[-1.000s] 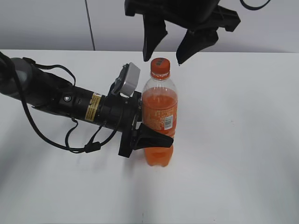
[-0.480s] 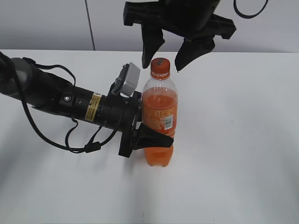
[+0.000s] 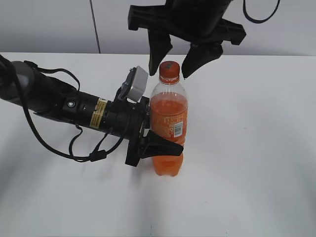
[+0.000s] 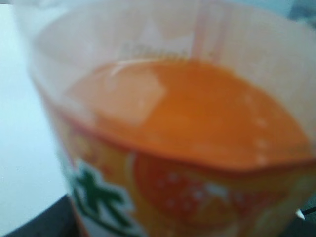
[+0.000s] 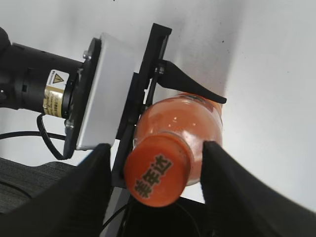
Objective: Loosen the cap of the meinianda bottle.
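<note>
A: At centre-left, our left gripper (image 3: 158,145) clamps the meinianda bottle (image 3: 168,126), upright on the table (image 3: 256,148), cap (image 3: 169,71) pointing up.

B: At upper centre, our right gripper (image 3: 177,61) straddles the cap, spread, not touching. The left wrist view is mostly the blurred bottle.

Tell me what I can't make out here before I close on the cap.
- Left wrist view: mostly the blurred bottle up close; its own fingers show only in the bottom corners.
- Exterior view: the bottle hides the left gripper's far finger.
- Right wrist view: the frame's bottom edge cuts off the right gripper's finger bases; the cap hides the neck.
</note>
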`<act>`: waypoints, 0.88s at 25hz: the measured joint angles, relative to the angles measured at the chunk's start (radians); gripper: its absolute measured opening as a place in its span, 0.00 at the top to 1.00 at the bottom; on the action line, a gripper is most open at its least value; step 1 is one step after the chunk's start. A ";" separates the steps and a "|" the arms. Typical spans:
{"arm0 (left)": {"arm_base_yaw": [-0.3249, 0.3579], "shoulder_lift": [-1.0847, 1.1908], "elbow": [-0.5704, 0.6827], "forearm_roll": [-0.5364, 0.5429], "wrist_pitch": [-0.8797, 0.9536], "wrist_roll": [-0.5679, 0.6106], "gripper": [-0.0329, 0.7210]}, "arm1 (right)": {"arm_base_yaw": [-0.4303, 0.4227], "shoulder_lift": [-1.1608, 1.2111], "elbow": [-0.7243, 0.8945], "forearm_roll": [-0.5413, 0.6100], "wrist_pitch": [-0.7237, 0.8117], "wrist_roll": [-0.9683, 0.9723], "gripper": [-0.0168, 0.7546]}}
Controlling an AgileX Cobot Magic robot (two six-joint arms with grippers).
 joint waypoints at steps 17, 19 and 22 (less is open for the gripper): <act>0.000 0.000 0.000 -0.001 0.000 -0.001 0.41 | 0.000 0.002 0.000 0.000 0.000 -0.097 0.61; 0.000 0.000 0.000 -0.001 0.000 -0.001 0.41 | 0.000 0.002 0.000 0.000 0.000 -0.210 0.61; 0.000 0.000 0.000 0.000 0.000 -0.001 0.41 | 0.000 0.002 -0.001 0.002 0.000 -0.387 0.61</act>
